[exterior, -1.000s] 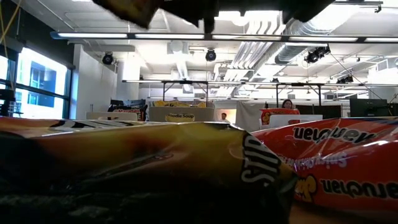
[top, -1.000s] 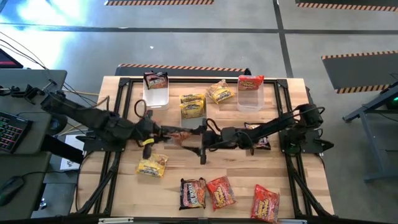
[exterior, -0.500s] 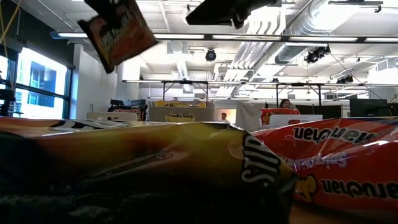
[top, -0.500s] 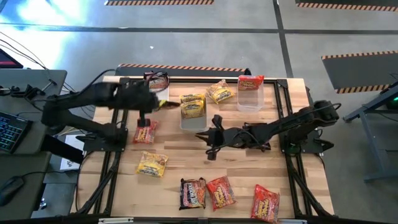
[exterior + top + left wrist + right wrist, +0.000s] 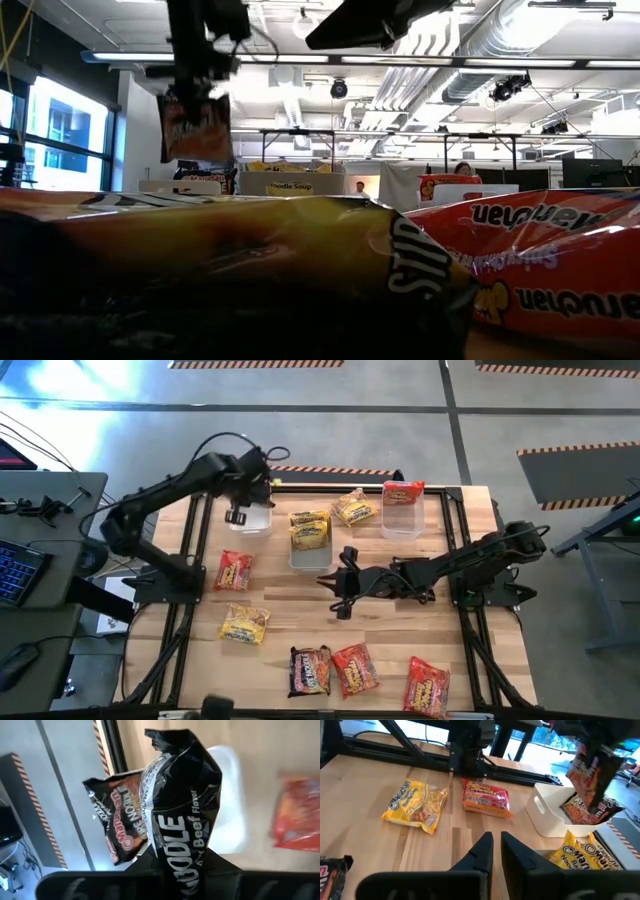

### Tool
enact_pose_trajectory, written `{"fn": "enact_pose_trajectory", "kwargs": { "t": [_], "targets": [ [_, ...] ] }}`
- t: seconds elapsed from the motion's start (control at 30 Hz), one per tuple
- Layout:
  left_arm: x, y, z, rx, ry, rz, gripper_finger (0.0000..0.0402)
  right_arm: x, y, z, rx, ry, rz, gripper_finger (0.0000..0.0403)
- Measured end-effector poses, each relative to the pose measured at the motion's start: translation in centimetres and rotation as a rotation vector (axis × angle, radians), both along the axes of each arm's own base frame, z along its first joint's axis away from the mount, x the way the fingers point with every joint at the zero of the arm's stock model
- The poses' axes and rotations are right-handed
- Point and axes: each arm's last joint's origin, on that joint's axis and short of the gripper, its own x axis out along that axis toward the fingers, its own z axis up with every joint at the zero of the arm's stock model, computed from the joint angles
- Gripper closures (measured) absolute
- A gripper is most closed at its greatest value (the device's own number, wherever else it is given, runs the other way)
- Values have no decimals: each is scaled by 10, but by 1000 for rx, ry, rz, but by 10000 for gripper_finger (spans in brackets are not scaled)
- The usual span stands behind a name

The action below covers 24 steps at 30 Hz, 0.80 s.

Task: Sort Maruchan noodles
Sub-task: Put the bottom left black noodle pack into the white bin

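My left gripper [image 5: 237, 515] hangs over the far-left white bin [image 5: 256, 520], shut on a dark Maruchan beef noodle packet [image 5: 180, 805]. The low view shows that packet [image 5: 195, 125] dangling under the gripper [image 5: 203, 70]. Another dark packet [image 5: 120, 820] lies in the bin below it. My right gripper [image 5: 339, 592] stands shut and empty over the table's middle, its fingers [image 5: 487, 845] pointing toward the left edge. Loose on the wood lie a red packet [image 5: 233, 570], a yellow one [image 5: 244, 625], and a dark one [image 5: 310, 670] near the front edge. My left gripper pinches the dark packet by one short end [image 5: 186, 870] between its two fingers, which come from above and point down. The packet hangs below the fingers [image 5: 196, 100], roughly upright, clear of the bin and the table. The pads themselves are hidden by the wrapper.
A middle bin [image 5: 312, 555] holds yellow packets [image 5: 310, 530]; the far-right bin [image 5: 403, 518] holds a red one [image 5: 403, 490]. A yellow packet [image 5: 355, 507] lies between them. Two red packets [image 5: 355, 668] [image 5: 428, 685] lie near the front edge. A black frame [image 5: 455, 490] rims the table.
My left gripper has moved from the table's middle, where it met my right gripper, and swung toward the far left edge with the dark packet. The packet now hangs over the far-left bin. My right gripper stays near the middle, without the packet.
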Motion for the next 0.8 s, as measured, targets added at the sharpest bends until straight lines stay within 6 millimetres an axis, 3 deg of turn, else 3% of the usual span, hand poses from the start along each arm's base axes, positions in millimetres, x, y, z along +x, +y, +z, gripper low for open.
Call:
{"fn": "enact_pose_trajectory", "kwargs": {
  "t": [0.2,0.33,0.5,0.8],
  "targets": [
    [-9,54,-27,-36,30,48,387,0,-3,-1,-25,20,4,400],
    [-17,77,-43,-87,27,75,387,0,-5,-3,-30,38,-1,402],
    [-20,89,-53,-123,22,67,388,0,-5,-3,-28,37,3,402],
    [-17,91,-50,-131,-57,21,388,0,-5,-2,-26,29,3,402]
  ]
}}
